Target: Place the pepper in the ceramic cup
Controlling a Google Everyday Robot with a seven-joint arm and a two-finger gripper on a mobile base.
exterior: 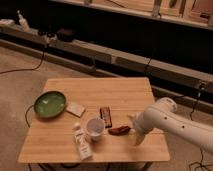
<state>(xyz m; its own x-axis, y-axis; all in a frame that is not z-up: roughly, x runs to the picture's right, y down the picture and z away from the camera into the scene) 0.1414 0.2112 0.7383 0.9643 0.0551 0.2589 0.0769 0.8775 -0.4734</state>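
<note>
A wooden table (pixel 125 90) is being shown across the middle of the frame, its far edge toward the top and its near edge toward the bottom. The white arm (pixel 172 121) is being extended in from the lower right, with its rounded final segment being angled down and leftward over the table's right part. The gripper (pixel 134 129) is being held at the arm's left end, just right of the frame's centre and some way above the tabletop. Its two pale fingers (pixel 132 119) are being held well apart, one toward the table's far side and one toward the near edge, and nothing is being gripped between them. A wide green bowl (pixel 50 105) is being seen at the table's left. A white bottle (pixel 81 144) is being seen lying lower left of centre, and the writing on its label cannot be read. The ceramic cup (pixel 95 127) is standing upright just right of the bottle's upper end, mouth open to the top. A dark bar (pixel 105 115) with orange stripes is lying flat just above and right of the cup, and no lettering can be made out on it. A small pale square (pixel 76 109) is lying just right of the bowl. The pepper (pixel 118 130) is lying on the tabletop between the cup and the gripper, near the cup, with its right end at the gap of the spread fingers.
</note>
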